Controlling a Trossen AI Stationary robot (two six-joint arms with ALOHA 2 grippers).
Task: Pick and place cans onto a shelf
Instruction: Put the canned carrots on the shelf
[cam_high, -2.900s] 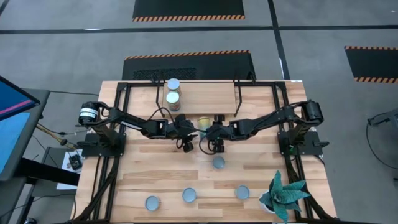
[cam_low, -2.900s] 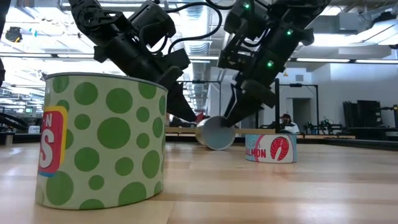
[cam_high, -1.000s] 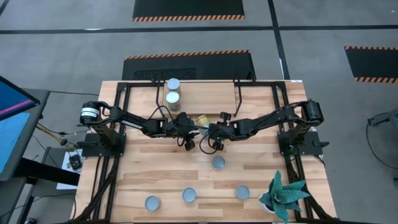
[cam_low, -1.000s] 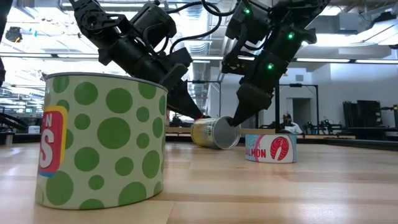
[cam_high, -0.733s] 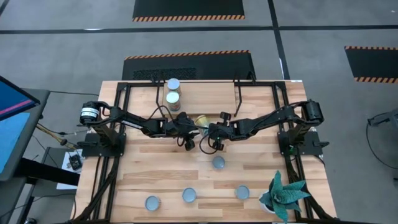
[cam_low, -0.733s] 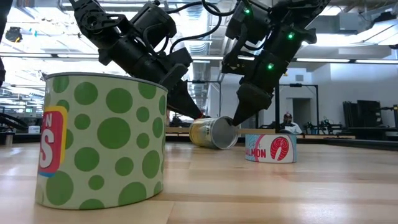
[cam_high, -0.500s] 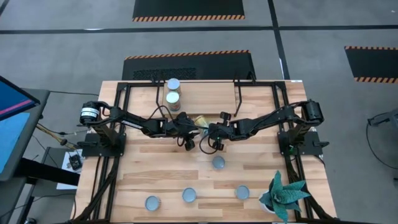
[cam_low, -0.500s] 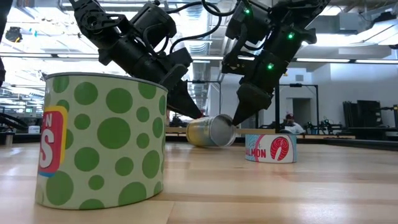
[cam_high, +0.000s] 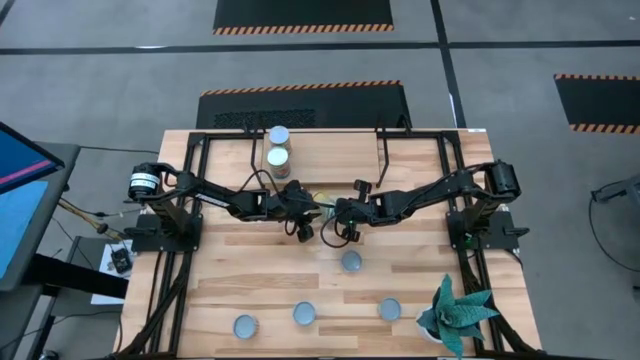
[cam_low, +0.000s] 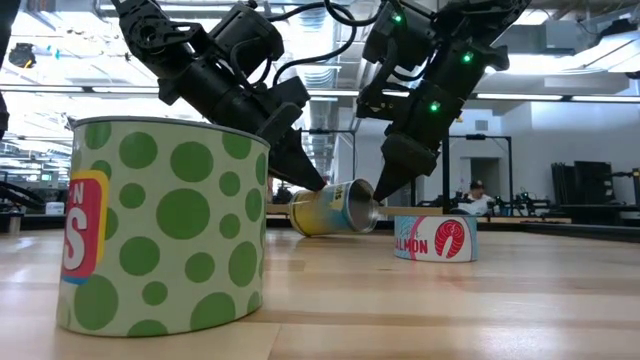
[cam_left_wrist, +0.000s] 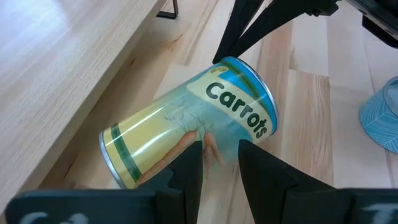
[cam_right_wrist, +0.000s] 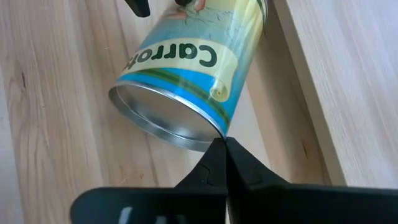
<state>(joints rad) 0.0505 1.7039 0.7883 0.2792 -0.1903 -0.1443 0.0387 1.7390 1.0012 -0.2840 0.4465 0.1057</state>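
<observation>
While both arms reach in from the table's side edges to its middle, a Carrots can (cam_left_wrist: 189, 127) lies on its side on the table (cam_high: 240, 295) just in front of the shelf (cam_high: 330, 152), between the two grippers. The left gripper (cam_left_wrist: 216, 163) has its fingers slightly apart, their tips against the can's yellow-green label but not gripping it. The right gripper (cam_right_wrist: 226, 147) has its fingers pressed together into one point, touching the rim of the can's open silvery end. In the low view the can (cam_low: 330, 208) is tilted, its silvery end lifted off the wood toward the right gripper (cam_low: 380, 188).

On the shelf's left end stand two cans (cam_high: 278, 146), one behind the other. Four more cans stand upright on the table: one (cam_high: 351, 262) just in front of the grippers, and three near the front edge (cam_high: 245, 326) (cam_high: 305, 314) (cam_high: 389, 309). A green spiky plant (cam_high: 456, 312) sits at the front right corner. Low down, a green-spotted can (cam_low: 160, 225) fills the near left and a salmon can (cam_low: 434, 238) stands beside the tipped one.
</observation>
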